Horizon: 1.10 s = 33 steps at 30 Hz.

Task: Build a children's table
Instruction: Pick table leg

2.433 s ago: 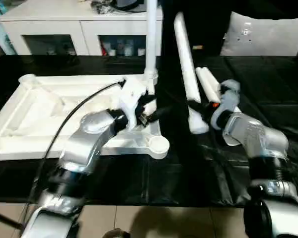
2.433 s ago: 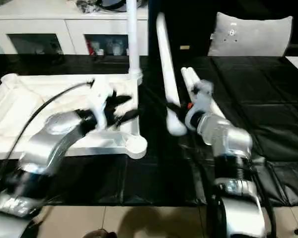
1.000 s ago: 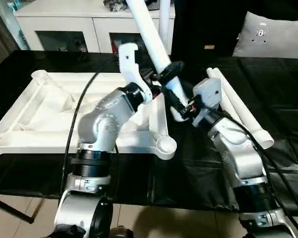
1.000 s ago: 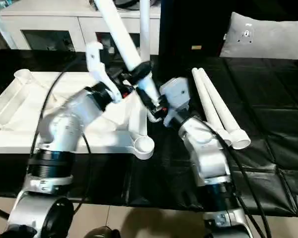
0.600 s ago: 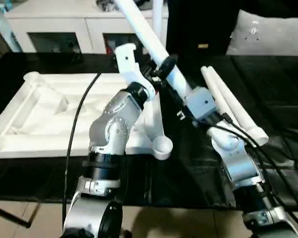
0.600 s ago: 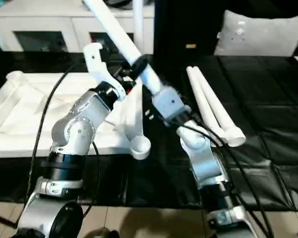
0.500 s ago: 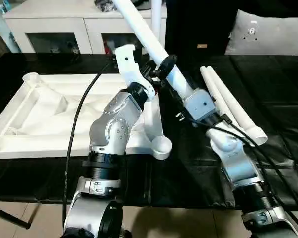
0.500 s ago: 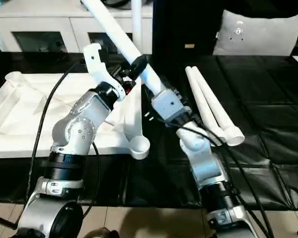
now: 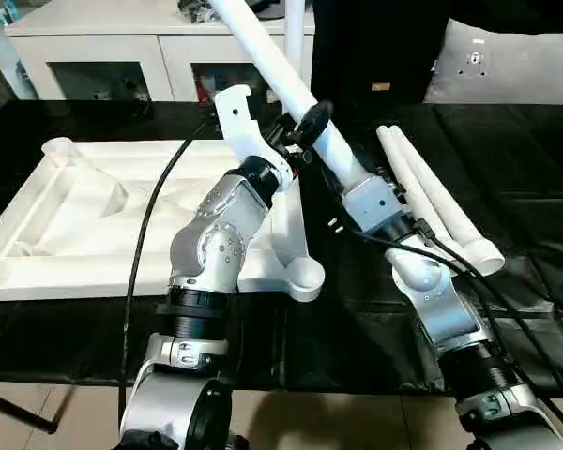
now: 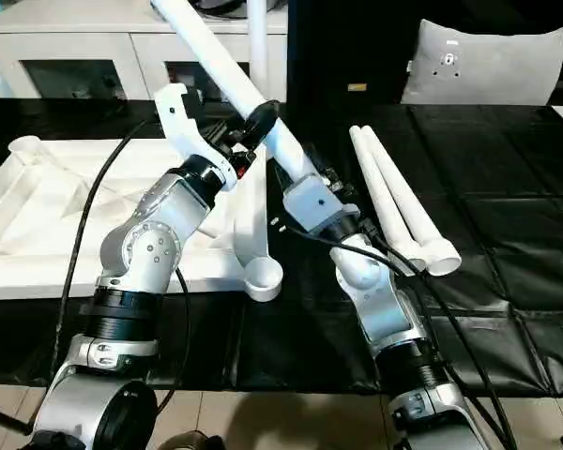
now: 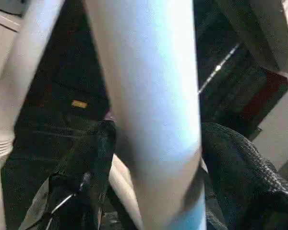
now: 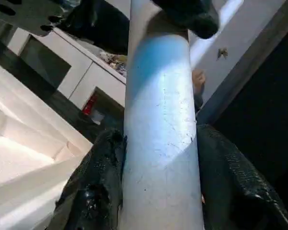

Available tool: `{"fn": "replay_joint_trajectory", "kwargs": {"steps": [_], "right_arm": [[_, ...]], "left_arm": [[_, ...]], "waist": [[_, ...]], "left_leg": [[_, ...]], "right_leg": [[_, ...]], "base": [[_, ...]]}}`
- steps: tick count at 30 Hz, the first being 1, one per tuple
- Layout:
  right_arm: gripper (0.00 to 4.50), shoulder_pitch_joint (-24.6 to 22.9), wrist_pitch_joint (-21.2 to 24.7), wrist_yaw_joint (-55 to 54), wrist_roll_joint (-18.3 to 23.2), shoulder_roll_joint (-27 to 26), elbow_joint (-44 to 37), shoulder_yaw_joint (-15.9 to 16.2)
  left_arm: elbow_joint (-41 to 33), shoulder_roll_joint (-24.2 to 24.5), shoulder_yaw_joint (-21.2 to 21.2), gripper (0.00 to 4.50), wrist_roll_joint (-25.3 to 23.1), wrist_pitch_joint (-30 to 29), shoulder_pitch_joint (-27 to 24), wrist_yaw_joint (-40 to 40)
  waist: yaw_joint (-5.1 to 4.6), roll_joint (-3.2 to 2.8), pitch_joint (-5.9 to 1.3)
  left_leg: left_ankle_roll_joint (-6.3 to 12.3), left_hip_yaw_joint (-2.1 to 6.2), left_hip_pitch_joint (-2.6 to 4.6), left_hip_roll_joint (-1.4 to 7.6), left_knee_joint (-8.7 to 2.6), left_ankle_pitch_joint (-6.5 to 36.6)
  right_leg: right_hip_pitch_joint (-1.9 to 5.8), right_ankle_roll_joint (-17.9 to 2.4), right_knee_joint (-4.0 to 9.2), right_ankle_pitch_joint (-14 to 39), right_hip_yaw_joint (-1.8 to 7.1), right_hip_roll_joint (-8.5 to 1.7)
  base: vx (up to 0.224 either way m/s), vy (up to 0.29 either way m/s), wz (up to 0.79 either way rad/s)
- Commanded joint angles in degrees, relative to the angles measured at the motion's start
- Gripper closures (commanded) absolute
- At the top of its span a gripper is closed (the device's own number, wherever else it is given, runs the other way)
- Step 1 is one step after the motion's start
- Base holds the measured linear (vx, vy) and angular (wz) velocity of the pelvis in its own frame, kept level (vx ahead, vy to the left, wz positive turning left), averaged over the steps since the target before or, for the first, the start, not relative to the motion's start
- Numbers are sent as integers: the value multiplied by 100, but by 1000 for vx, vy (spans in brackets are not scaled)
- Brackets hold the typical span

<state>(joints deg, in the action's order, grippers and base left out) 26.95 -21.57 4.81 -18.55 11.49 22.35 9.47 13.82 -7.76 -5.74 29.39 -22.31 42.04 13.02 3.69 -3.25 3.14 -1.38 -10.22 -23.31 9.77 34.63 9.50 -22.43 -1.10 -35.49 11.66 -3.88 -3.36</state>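
L tool [image 9: 305,125] + R tool [image 9: 355,184] both clamp tilted leg [image 9: 267,58], above tabletop [image 9: 75,202].

No text, label, brand, number or sign is legible on anything in these views; nothing can be read.

White leg clamped between black fingers

A thick white tube leg [image 11: 149,105] ran up between the left gripper [image 11: 153,191]'s two black fingers [image 11: 93,163], which pressed its sides. Another white leg [image 11: 19,81] stood beside it against dark background.
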Motion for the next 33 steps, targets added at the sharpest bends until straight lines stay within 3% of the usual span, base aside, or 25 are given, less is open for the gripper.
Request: {"fn": "replay_joint_trajectory", "kwargs": {"steps": [1, 3, 7, 8, 13, 17, 21, 29, 31, 33], "right_arm": [[265, 124, -142, -24, -10, 18, -22, 60], [265, 123, -225, 0, 10, 25, 56, 74], [265, 101, -343, 77, 59, 40, 104, 96], [265, 85, -414, 99, 80, 40, 174, 109], [266, 86, -530, 152, 107, 46, 272, 159], [266, 95, -571, 181, 108, 48, 305, 189], [266, 130, -612, 201, 111, 40, 385, 214], [266, 150, -698, 251, 73, 62, 480, 281], [266, 145, -717, 264, 54, 82, 493, 309], [266, 138, -733, 284, 45, 101, 489, 335]], "left_arm": [[-14, -199, 406, 181, -201, 114, -22, 363], [37, 63, 834, 181, -625, 478, -98, 736], [141, 261, 1019, 181, -918, 913, -116, 947], [249, 462, 1152, 181, -1202, 1254, -104, 1038], [396, 777, 1426, 181, -1658, 1668, -142, 1321], [447, 726, 1360, 193, -1642, 1703, -181, 1337], [518, 680, 1320, 213, -1639, 1845, -164, 1300], [775, 840, 1503, 230, -2093, 2334, -58, 1296], [756, 735, 1376, 232, -1866, 2184, -85, 1359], [596, 476, 1063, 233, -1277, 1738, -129, 1395]], "waist": [[-9, 50, -434], [-22, 34, -430], [-45, 23, -435], [-55, 29, -437], [-71, 31, -433], [-55, 9, -436], [-32, 33, -436], [-38, 27, -439], [-38, 31, -438], [-25, 28, -441]], "left_leg": [[545, 143, 145, 300, -315, 956], [562, 151, 139, 304, -320, 975], [522, 153, 149, 309, -328, 1028], [526, 157, 145, 311, -330, 1024], [488, 155, 161, 320, -344, 1117], [442, 148, 182, 336, -345, 1139], [494, 142, 164, 320, -338, 1078], [488, 146, 161, 322, -340, 1084], [487, 142, 164, 327, -342, 1082], [463, 129, 173, 328, -334, 1071]], "right_leg": [[292, -1144, 437, 363, 273, -465], [303, -1109, 442, 387, 272, -470], [305, -1132, 436, 367, 274, -468], [306, -1146, 437, 310, 274, -469], [303, -1192, 435, 362, 277, -474], [292, -1277, 413, 266, 283, -477], [308, -1285, 412, 256, 284, -493], [304, -1244, 415, 295, 287, -492], [304, -1282, 409, 263, 285, -490], [303, -1343, 391, 237, 285, -498]], "base": [[0, 0, 0], [0, 0, 0], [0, 0, 0], [0, 0, 0], [0, 0, 0], [0, 0, 0], [0, 0, 0], [0, 0, 0], [0, 0, 0], [0, 0, 0]]}}
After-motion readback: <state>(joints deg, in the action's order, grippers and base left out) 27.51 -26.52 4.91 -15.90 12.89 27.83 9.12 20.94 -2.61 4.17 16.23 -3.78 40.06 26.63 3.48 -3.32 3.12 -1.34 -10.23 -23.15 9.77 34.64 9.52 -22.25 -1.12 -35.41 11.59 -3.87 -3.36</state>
